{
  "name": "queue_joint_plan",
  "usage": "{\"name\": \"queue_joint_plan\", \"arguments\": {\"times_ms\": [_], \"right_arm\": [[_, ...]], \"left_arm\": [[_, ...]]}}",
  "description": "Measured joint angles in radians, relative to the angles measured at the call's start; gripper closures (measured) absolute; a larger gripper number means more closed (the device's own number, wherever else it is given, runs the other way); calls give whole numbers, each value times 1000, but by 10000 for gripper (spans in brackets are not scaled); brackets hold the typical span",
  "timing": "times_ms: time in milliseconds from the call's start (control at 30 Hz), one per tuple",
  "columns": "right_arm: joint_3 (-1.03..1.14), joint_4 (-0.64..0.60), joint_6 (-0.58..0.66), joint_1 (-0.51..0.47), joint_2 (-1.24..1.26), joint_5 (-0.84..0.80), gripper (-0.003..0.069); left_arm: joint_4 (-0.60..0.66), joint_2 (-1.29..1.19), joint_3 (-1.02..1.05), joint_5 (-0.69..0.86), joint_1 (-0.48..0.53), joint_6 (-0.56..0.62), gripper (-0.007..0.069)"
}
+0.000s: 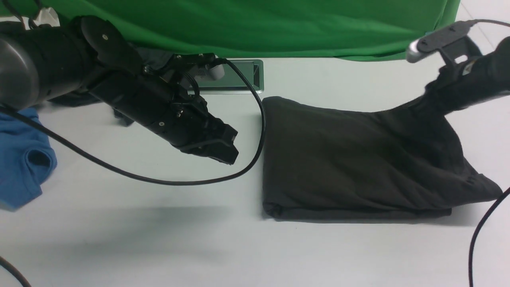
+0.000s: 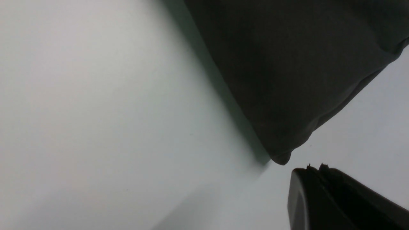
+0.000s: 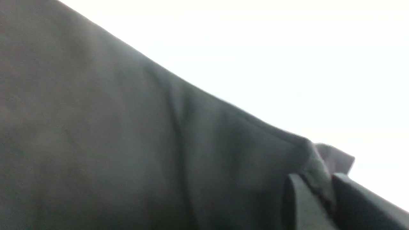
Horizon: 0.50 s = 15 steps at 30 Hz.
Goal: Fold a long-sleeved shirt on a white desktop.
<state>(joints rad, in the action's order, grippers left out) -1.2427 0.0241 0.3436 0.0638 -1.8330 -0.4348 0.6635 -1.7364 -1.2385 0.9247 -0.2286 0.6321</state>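
Long-sleeved shirt (image 1: 350,159): dark knit, folded into a broad pad on the white bench (image 1: 159,239), long axis left to right, far right corner lifted. Judged soft, light and limp; best held at corners or hems. Right hand (image 3: 319,191) pinches that raised corner; left hand (image 1: 227,149) hovers closed and empty beside the left edge.

The white tabletop (image 1: 159,239) carries the folded dark long-sleeved shirt (image 1: 350,167) right of centre, its far right corner lifted off the surface. At the left edge lies a bright blue garment (image 1: 20,159). A smaller dark garment (image 1: 75,99) lies far left, behind the arm. A silver-rimmed cable tray (image 1: 255,77) sits near the green backdrop (image 1: 279,28). A black cable (image 1: 159,181) loops across the surface.
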Motion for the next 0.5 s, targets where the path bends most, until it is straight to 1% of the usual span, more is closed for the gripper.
{"name": "queue_joint_plan", "arguments": {"times_ms": [67,100,133,167,233,367,400,500], "right_arm": [[-23,12,-22,-16,1,-61,463],[-44,22,-48,-28,7,-106,416],[-47,26,-51,-32,8,-113,404],[-68,35,-89,-42,25,-153,367],[-90,45,-127,-50,53,-194,336],[-111,52,-206,-53,166,-262,320],[-113,43,-237,-52,226,-294,319],[-102,14,-262,-41,327,-352,319]], "left_arm": [[-1,0,0,0,0,0,606],[-2,0,0,0,0,0,606],[-2,0,0,0,0,0,606],[-2,0,0,0,0,0,606],[-2,0,0,-1,0,-2,606],[12,-1,0,-19,0,-18,606],[25,-1,0,-34,0,-33,606],[50,-1,0,-43,0,-38,606]]}}
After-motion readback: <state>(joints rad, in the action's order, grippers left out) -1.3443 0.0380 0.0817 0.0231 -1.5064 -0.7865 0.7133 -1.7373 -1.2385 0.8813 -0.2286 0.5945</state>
